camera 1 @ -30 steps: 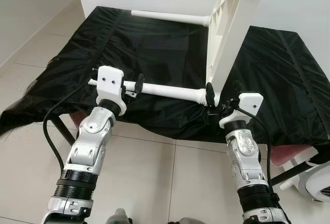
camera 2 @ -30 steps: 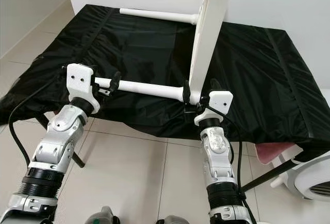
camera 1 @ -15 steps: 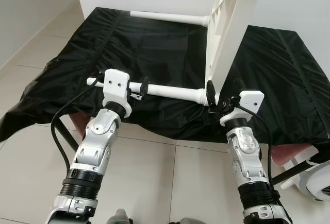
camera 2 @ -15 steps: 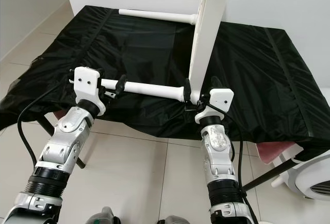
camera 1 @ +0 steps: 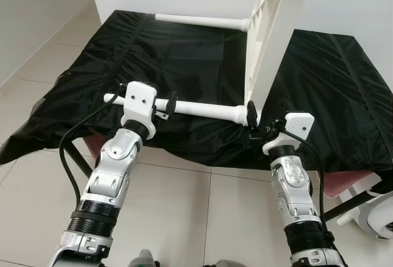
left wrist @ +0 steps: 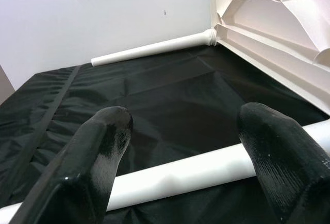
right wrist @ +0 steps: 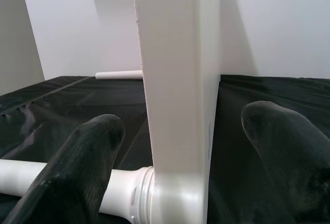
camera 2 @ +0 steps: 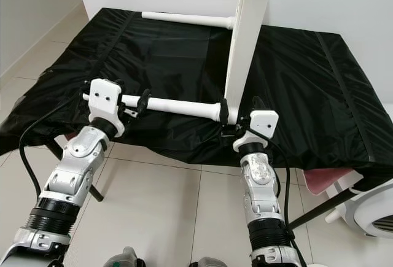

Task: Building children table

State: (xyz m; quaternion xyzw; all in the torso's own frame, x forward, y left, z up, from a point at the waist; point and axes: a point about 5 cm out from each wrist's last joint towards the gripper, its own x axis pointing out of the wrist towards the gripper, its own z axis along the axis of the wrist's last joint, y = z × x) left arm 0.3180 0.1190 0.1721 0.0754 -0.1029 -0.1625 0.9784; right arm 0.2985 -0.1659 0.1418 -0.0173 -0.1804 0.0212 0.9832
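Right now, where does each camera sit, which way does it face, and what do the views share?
Eye views: head, looking down at the tabletop on edge on black cloth; both arms show.
Left wrist view: looks along left gripper fingers open above the near leg.
Right wrist view: looks along right gripper at the tabletop's corner.
Shared: near leg, far leg, tabletop.

No legible text observed, no labels, no brand marks, no numbers, no signs on any surface in the four views, nothing readable recorded.
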